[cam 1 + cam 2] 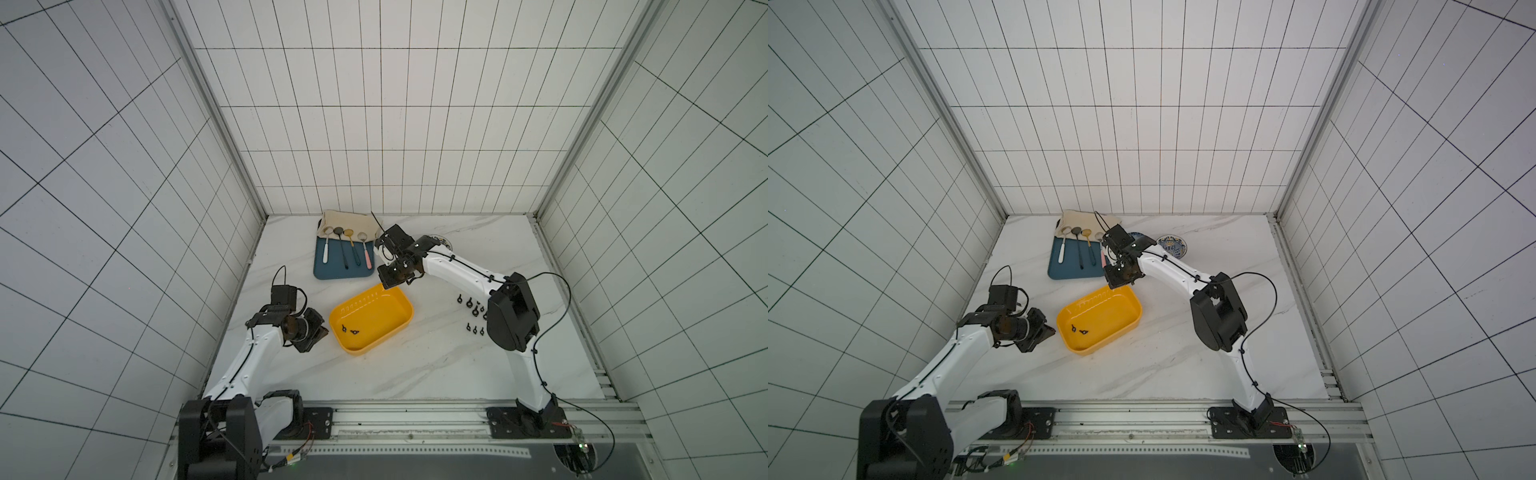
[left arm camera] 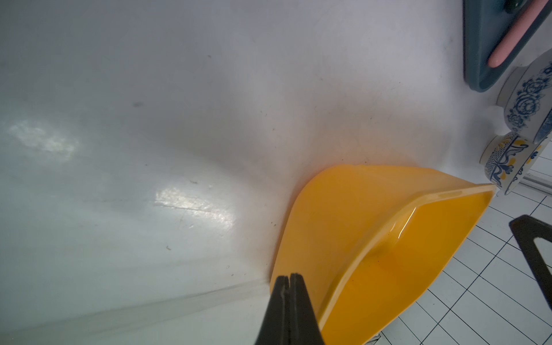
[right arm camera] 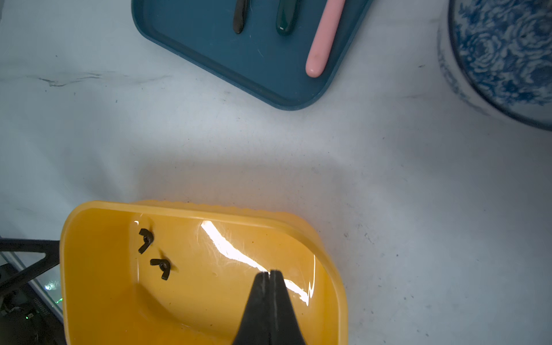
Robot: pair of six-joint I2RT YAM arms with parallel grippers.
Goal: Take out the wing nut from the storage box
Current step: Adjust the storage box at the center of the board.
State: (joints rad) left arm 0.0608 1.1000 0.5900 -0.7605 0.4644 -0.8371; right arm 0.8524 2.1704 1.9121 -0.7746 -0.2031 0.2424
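Observation:
The yellow storage box (image 1: 386,316) (image 1: 1113,309) lies mid-table. Two small black wing nuts (image 1: 344,328) (image 1: 354,331) rest on its floor near the left end, also clear in the right wrist view (image 3: 146,240) (image 3: 161,266). My right gripper (image 1: 386,286) (image 3: 269,273) hangs shut and empty above the box's far right corner, well apart from the nuts. My left gripper (image 1: 321,332) (image 2: 289,276) is shut and empty just outside the box's left wall (image 2: 343,227), low over the table.
A dark-blue tray (image 1: 332,274) (image 3: 209,44) with several spoons lies behind the box, a beige cloth (image 1: 345,217) at its far end. Two patterned blue bowls (image 1: 1172,245) (image 2: 525,101) stand behind the right arm. Several small black nuts (image 1: 471,303) lie on the table to the right.

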